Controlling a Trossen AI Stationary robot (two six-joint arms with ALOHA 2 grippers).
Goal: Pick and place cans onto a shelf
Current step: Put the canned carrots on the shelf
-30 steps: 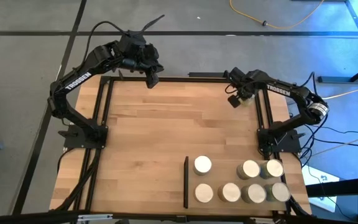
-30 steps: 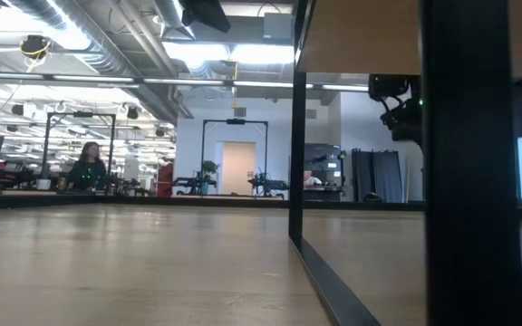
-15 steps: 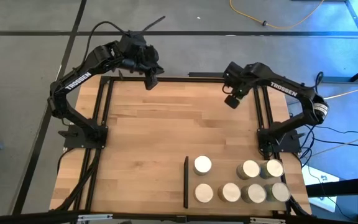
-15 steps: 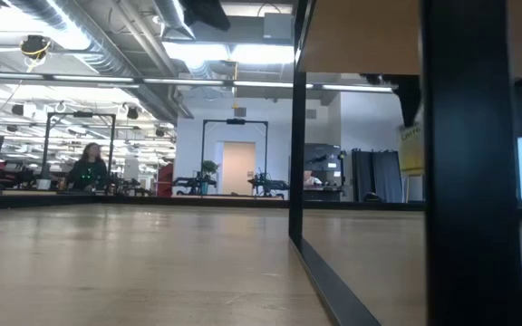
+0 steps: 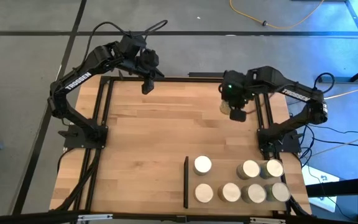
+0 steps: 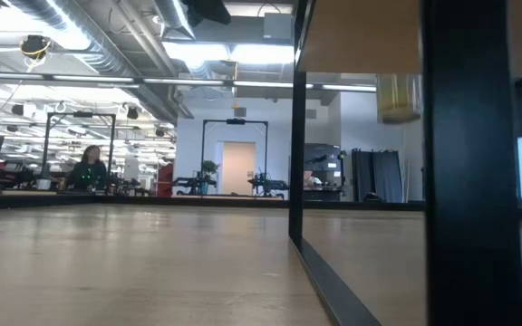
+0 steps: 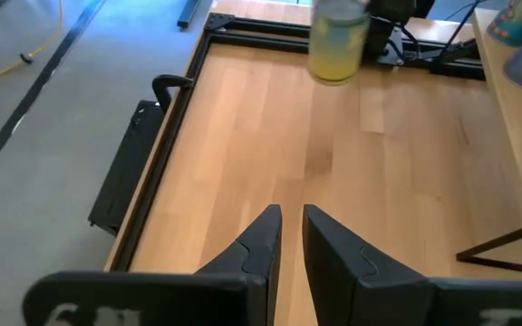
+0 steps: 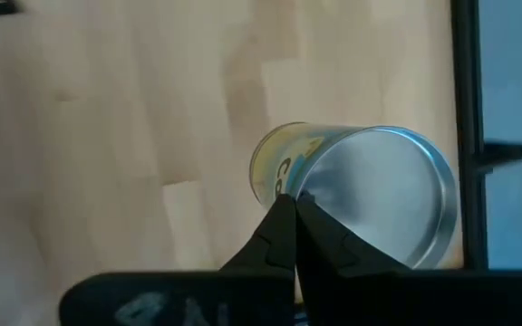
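1. My right pincer (image 8: 290, 203) is clenched on the grey metal can with the yellow-green label (image 7: 337, 41), apparently pinching it at its rim. The can hangs in the air over the far right part of the plank-patterned wooden surface (image 5: 166, 130).
2. In the left wrist and low views the can's long axis looks vertical, so I judge it needs no re-orienting before I set it down.
3. The light-wood rectangular shelf with the thin black bar (image 5: 224, 175) lies at the near right corner, well apart from the held can and on the right arm's side. Seven cream-topped cans (image 5: 202, 165) already stand on it.
4. I see one bare gap in the back row beside the can nearest the bar. That looks to me like the likely target. My worry is clipping its neighbours on the way down.
5. My left pincer (image 7: 291, 215) hangs at the far left edge, fingers drawn almost together on nothing. It is the farther arm, so it waits.
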